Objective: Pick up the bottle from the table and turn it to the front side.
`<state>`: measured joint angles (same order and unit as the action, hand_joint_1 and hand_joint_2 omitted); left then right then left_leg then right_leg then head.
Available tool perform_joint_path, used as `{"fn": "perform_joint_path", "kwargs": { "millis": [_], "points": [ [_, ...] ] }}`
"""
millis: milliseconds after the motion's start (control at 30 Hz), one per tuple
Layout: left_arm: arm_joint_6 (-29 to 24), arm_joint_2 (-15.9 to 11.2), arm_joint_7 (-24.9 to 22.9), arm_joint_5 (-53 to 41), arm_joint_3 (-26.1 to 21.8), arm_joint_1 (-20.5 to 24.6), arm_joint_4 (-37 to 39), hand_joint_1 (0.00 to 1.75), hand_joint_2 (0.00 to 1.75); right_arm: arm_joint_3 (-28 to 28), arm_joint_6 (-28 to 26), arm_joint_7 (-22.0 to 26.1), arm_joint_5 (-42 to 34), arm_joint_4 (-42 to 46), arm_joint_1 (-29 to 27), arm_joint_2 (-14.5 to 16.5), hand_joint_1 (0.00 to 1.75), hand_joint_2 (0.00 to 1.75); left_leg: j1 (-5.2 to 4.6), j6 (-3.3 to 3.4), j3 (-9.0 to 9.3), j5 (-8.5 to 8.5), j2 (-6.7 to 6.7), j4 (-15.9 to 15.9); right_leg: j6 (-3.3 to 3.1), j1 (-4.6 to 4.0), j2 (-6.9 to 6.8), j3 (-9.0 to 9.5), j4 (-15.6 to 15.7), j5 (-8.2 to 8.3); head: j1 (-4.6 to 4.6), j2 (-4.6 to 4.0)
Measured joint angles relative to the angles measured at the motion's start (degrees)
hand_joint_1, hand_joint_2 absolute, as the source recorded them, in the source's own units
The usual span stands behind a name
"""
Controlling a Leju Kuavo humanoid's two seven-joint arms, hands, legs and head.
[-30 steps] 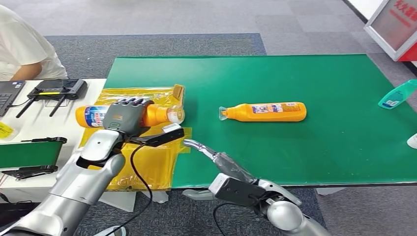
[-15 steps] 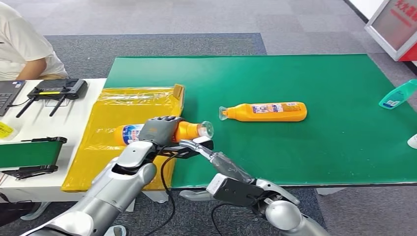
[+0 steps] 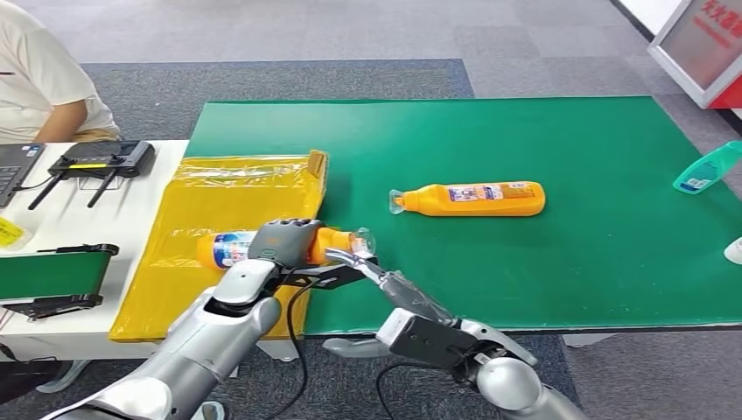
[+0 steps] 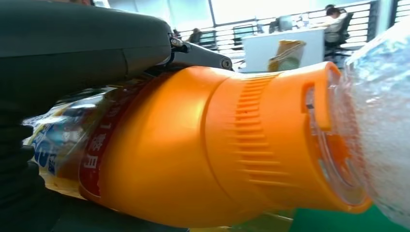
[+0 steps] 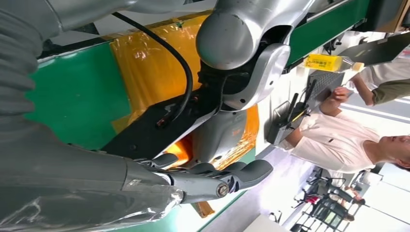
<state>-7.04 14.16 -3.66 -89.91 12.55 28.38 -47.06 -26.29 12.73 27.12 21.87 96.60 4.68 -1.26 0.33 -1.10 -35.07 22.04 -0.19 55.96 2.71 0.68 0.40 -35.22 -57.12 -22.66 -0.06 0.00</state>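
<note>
Head view: left hand grips the orange bottle around its middle, lifted over the yellow sheet at the green table edge; long axis lies sideways, cap toward the right hand, whose fingertips overlap the neck end in this view, depth unclear, fingers apart, holding nothing. Left wrist view: bottle shoulder and cap close up; label half hidden by fingers. Right wrist view: left arm blocks most of the bottle.

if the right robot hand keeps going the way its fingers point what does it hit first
Can't be sure; in the head view the right robot hand's fingertips overlap the neck end of the held bottle in the left robot hand, but depth is unclear, so whether they would hit it or miss it can't be told.
</note>
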Motion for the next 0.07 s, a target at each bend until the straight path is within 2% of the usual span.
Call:
{"fn": "perform_joint_path", "kwargs": {
  "millis": [67],
  "points": [
    [0.02,-0.13,-1.89,-0.07,-0.23,0.03,0.19,1.75,1.75,0.16,0.11,0.02,0.03,0.01,-0.20,0.10,0.00,1.75,0.00,0.00,0.00,0.00,0.00,0.00,0.00,0.00,0.00,0.00,0.00,0.00,0.00,0.00]
  ]
}}
